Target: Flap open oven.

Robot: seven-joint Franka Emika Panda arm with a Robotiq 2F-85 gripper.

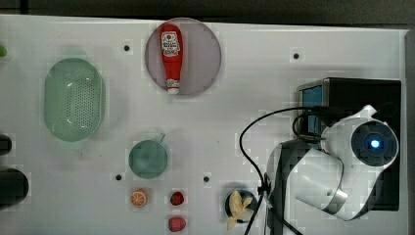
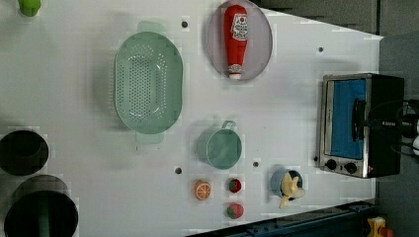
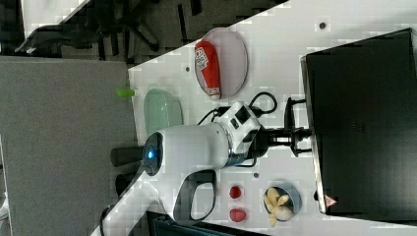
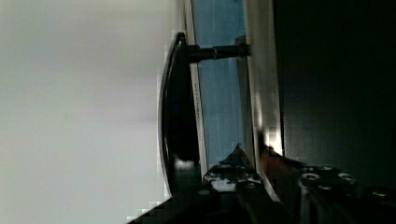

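Note:
The oven (image 2: 363,126) stands at the left view's right, a black box with a silver front frame, a blue-tinted glass door (image 2: 347,116) and small knobs. The door looks closed against the frame. Its dark bar handle (image 4: 177,116) stands off the glass on a post. My gripper (image 3: 297,132) reaches from the white arm (image 3: 196,147) to the oven's front edge, right at the handle. In the wrist view the gripper (image 4: 219,182) sits against the lower end of the handle and the glass (image 4: 219,93). Whether it holds the handle I cannot make out.
A red ketchup bottle (image 1: 171,56) lies on a grey plate (image 1: 203,56). A green colander (image 1: 73,98), a teal cup (image 1: 148,159), an orange slice (image 1: 139,198), two strawberries (image 1: 177,198) and a blue bowl with a banana (image 1: 239,204) sit on the white table (image 1: 244,73). A black cable (image 1: 249,147) loops beside the arm.

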